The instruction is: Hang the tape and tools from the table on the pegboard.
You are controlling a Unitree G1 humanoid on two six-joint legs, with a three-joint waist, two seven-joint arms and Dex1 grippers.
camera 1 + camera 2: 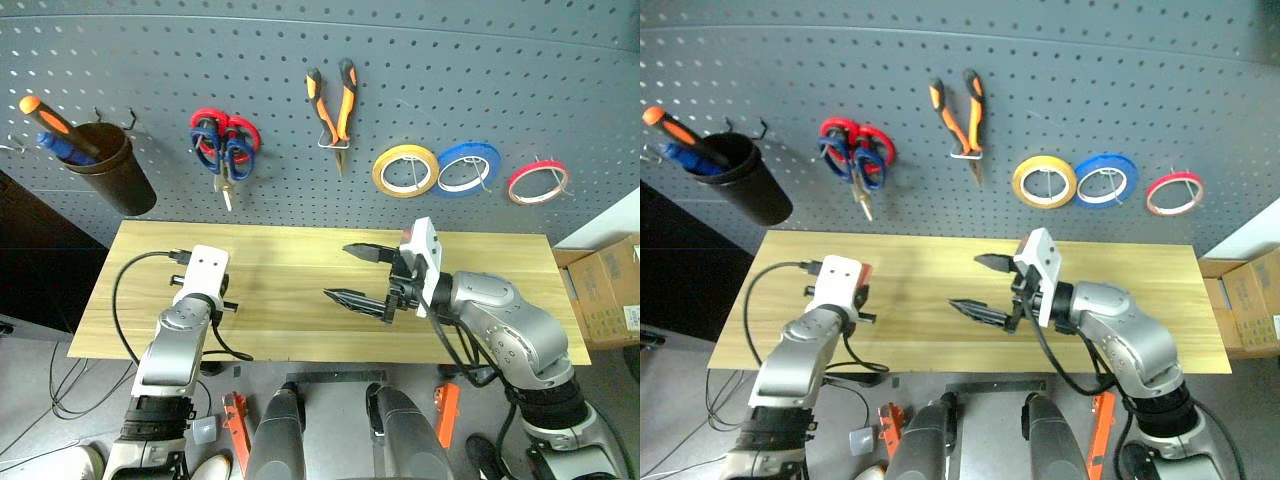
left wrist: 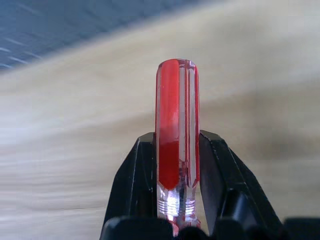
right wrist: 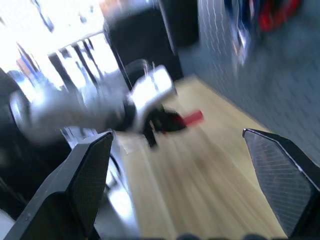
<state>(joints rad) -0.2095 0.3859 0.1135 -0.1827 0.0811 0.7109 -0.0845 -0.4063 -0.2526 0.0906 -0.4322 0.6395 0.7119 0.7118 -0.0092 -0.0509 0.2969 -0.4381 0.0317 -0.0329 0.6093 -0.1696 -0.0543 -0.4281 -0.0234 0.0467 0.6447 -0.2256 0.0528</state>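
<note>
In the left wrist view my left gripper [image 2: 176, 136] is shut on the slim red-handled screwdriver [image 2: 170, 110], held just above the left part of the wood-grain table [image 1: 300, 335]; its red handle [image 1: 864, 271] peeks out beside the wrist. My right gripper [image 1: 337, 270] hangs open and bare over the table's middle, pointing left. On the pegboard [image 1: 450, 60] hang the dark blue-handled scissors [image 1: 209, 150], the orange-and-black pliers [image 1: 333, 105] and, far right, the red-pink tape [image 1: 537, 182].
Red-handled scissors [image 1: 241, 134] share the hook with the blue pair. A yellow roll [image 1: 405, 170] and a blue roll [image 1: 468, 167] hang left of the tape. A black cup [image 1: 105, 165] holding an orange-and-black screwdriver [image 1: 45, 115] hangs far left. A cardboard box [image 1: 610, 290] stands right of the table.
</note>
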